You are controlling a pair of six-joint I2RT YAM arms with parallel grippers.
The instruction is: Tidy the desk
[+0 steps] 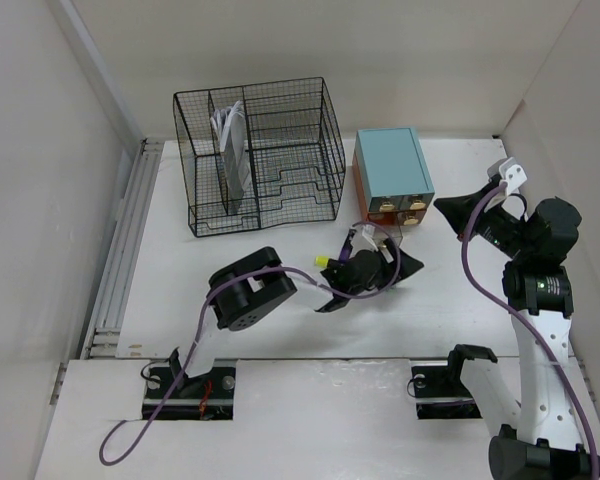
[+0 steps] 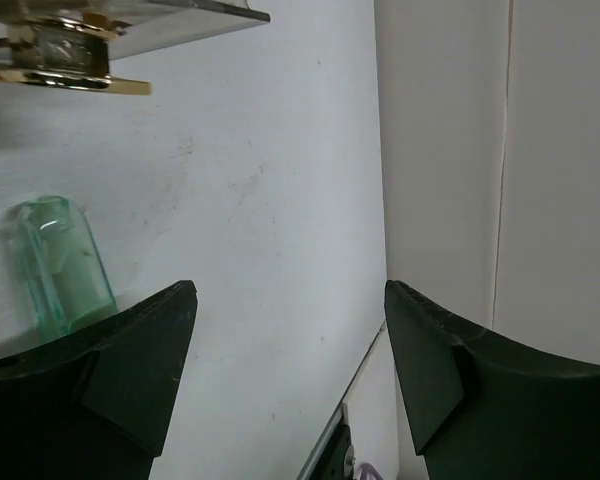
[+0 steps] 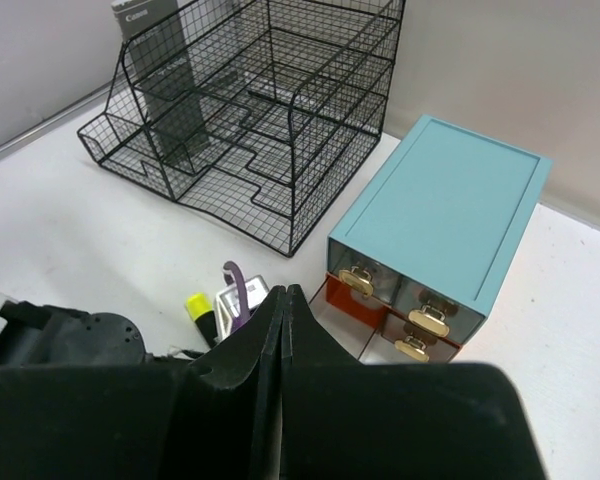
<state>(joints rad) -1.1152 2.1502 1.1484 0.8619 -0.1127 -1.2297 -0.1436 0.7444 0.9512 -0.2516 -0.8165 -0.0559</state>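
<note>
The desk (image 1: 180, 270) is a white tabletop between white walls. My left gripper (image 1: 397, 260) is open and empty, low over the desk (image 2: 280, 150) in front of the teal drawer box (image 1: 393, 172). In the left wrist view its fingers (image 2: 130, 350) frame bare tabletop; a clear green-tinted object (image 2: 60, 275) lies to their left, under a drawer's gold handle (image 2: 65, 60). My right gripper (image 1: 445, 207) is shut and empty, raised to the right of the box. Its wrist view (image 3: 283, 300) looks down on the box (image 3: 445, 215), whose lower left red drawer (image 3: 355, 305) is pulled out.
A black wire-mesh organizer (image 1: 265, 155) stands at the back with white and grey items upright in its left slot; it also shows in the right wrist view (image 3: 250, 100). A yellow-tipped marker (image 1: 323, 260) lies by the left wrist (image 3: 197, 308). White walls close in on both sides.
</note>
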